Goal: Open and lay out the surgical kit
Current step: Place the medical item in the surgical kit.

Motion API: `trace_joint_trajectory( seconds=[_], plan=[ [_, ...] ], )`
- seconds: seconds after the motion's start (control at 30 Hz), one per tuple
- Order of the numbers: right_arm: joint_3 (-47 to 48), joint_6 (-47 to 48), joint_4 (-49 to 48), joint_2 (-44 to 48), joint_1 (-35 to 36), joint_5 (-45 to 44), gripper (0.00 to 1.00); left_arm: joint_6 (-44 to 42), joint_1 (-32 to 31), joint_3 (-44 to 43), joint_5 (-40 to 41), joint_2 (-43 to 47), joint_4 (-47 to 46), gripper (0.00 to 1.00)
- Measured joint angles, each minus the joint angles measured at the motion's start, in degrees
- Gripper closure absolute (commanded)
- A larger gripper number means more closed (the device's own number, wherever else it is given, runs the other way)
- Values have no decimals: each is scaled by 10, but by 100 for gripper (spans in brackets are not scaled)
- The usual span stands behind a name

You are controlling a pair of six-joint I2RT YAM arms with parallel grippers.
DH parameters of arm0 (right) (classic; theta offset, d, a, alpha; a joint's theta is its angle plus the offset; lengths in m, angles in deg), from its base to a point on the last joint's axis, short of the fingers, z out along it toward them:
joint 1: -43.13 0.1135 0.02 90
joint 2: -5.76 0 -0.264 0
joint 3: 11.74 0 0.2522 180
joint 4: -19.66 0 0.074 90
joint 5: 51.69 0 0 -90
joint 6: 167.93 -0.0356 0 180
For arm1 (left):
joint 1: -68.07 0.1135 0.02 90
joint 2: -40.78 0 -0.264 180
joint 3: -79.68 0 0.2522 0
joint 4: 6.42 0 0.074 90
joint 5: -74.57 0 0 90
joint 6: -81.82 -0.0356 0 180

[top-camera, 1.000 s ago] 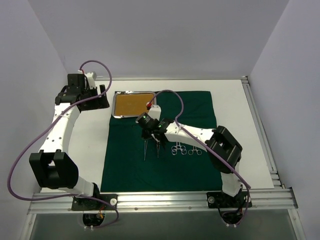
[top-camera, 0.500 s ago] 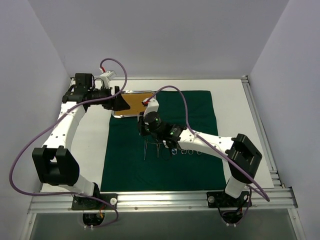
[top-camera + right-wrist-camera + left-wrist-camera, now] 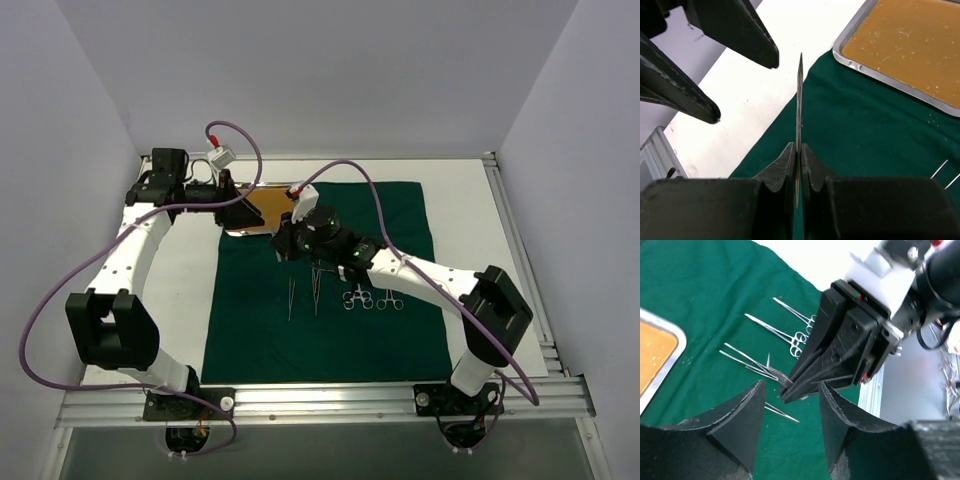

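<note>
The dark green cloth (image 3: 330, 320) lies spread flat. The steel tray (image 3: 268, 205) with the orange-brown inside stands on its far left corner and also shows in the right wrist view (image 3: 905, 45). My right gripper (image 3: 799, 146) is shut on thin steel tweezers (image 3: 800, 95) and holds them above the cloth's left edge, near the tray (image 3: 283, 243). My left gripper (image 3: 791, 385) is open; its fingers (image 3: 735, 425) point toward the right gripper's tip (image 3: 840, 350). Three ring-handled clamps (image 3: 370, 297) and two tweezers (image 3: 291, 298) lie on the cloth.
White tabletop (image 3: 185, 290) lies left of the cloth. An aluminium rail (image 3: 320, 400) runs along the near edge, another along the right side (image 3: 520, 250). Purple cables loop over both arms. White walls enclose the table.
My left gripper has swung right, over the tray, toward the right gripper. My right gripper has moved from the laid-out tweezers up and back toward the tray, carrying tweezers.
</note>
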Motion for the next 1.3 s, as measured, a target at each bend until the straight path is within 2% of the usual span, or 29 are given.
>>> trace_joint_trajectory(
  seconds=[0.33, 0.57, 0.7, 0.8, 0.87, 0.93, 1.1, 1.17, 1.2, 1.23, 1.3],
  plan=[
    [0, 17, -21, 16, -2, 44, 100, -37, -1, 0, -49, -13, 7, 42],
    [0, 17, -32, 16, -2, 62, 100, -12, -2, 0, -59, -14, -16, 68],
    [0, 17, -36, 16, -2, 66, 100, -2, -2, 0, -68, -14, -19, 97],
    [0, 17, -37, 16, -4, 71, 98, 1, -2, 0, -81, -14, -19, 98],
    [0, 9, -39, 16, -7, 77, 68, 2, -2, 0, -85, -14, -19, 98],
    [0, -3, -44, 16, -15, 86, 57, 0, -2, 0, -87, -14, -19, 98],
    [0, -17, -54, 16, -37, 100, 57, -3, -5, 2, -89, -14, -19, 98],
    [0, -18, -53, 16, -43, 107, 63, -4, -7, 2, -89, -15, -21, 98],
    [0, -19, -53, 16, -43, 111, 70, -4, -8, 2, -89, -15, -23, 98],
    [1, -18, -52, 16, -43, 114, 73, -3, -9, 2, -88, -15, -23, 98],
    [5, -19, -51, 16, -42, 119, 75, 3, -9, 6, -87, -16, -28, 98]
  ],
)
